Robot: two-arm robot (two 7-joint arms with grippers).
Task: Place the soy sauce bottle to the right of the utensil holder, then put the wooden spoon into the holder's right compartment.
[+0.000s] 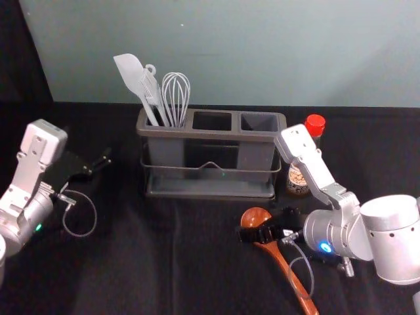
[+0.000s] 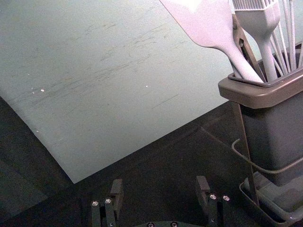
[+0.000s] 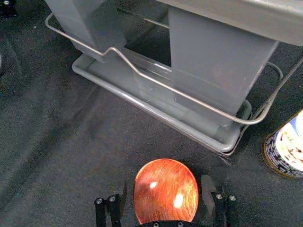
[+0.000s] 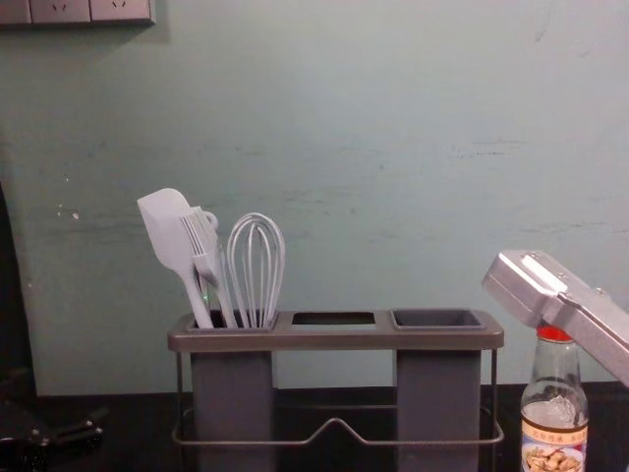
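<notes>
Straddling the rounded bowl of the reddish-brown wooden spoon (image 1: 281, 264), the right gripper (image 3: 164, 185) has its fingers spread, one at each side with dark cloth visible between them and the wood; it is released rather than clamped. The spoon lies on the black cloth-covered desk (image 1: 131, 262) in front of the holder, its handle running toward the near edge of the head view. The clear glass soy sauce bottle with a red cap and printed label (image 4: 554, 418) stands upright just beside the right end of the gray utensil holder with a wire rail (image 1: 197, 134), so the first part of the task may be judged complete. The second part remains: the holder's right compartment (image 1: 259, 123) contains no spoon. The left compartment carries a pale spatula (image 4: 167, 231), a pale brush (image 4: 204, 258) and a pale wire whisk (image 4: 257, 265). The left gripper (image 2: 159, 183) is idle beyond the holder's left side, fingers parted and nothing between them. By this reading, the task stands at the start of its spoon stage; a secure grasp, a lift, an upright turn and a lowering into the right compartment are the steps left.
</notes>
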